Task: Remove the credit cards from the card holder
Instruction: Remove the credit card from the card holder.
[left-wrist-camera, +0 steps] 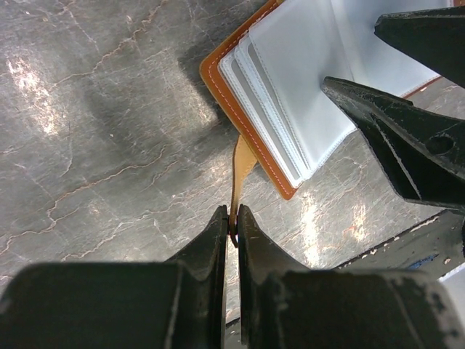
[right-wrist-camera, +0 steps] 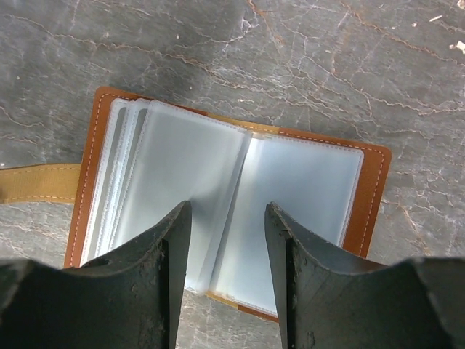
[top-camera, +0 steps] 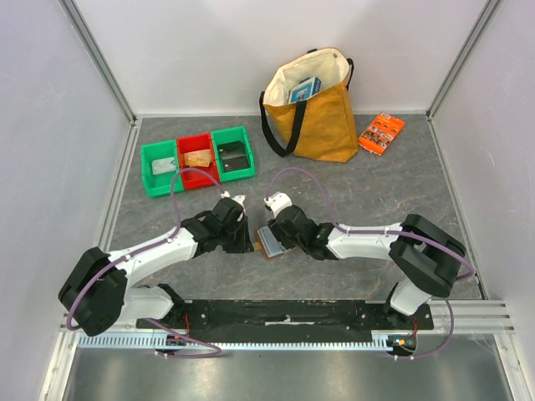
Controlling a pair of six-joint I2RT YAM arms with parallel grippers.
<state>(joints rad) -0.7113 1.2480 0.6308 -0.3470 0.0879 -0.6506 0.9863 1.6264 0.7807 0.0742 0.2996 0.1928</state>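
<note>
Step in hand: holder is open and pinned, no card out yet. The small brown leather-like bifold card holder point(right-wrist-camera: 372, 190) lies spread flat on the grey marbled table point(left-wrist-camera: 109, 109), between the two arms and near their tips. Your left gripper point(left-wrist-camera: 234, 218) is clamped tight on the thin tan strap tab point(left-wrist-camera: 242, 163) at the holder's edge, anchoring it. Your right gripper point(right-wrist-camera: 227, 209) hangs just over the pale translucent plastic sleeves point(right-wrist-camera: 189, 167), jaws moderately apart and holding nothing, one finger on each side of the centre fold. I can't make out the credit cards inside the sleeves.

Next move, as I judge it: find a card edge at a sleeve mouth, pinch only that, and slide it along the sleeve. Hold the tab firmly or the whole holder drags.
</note>
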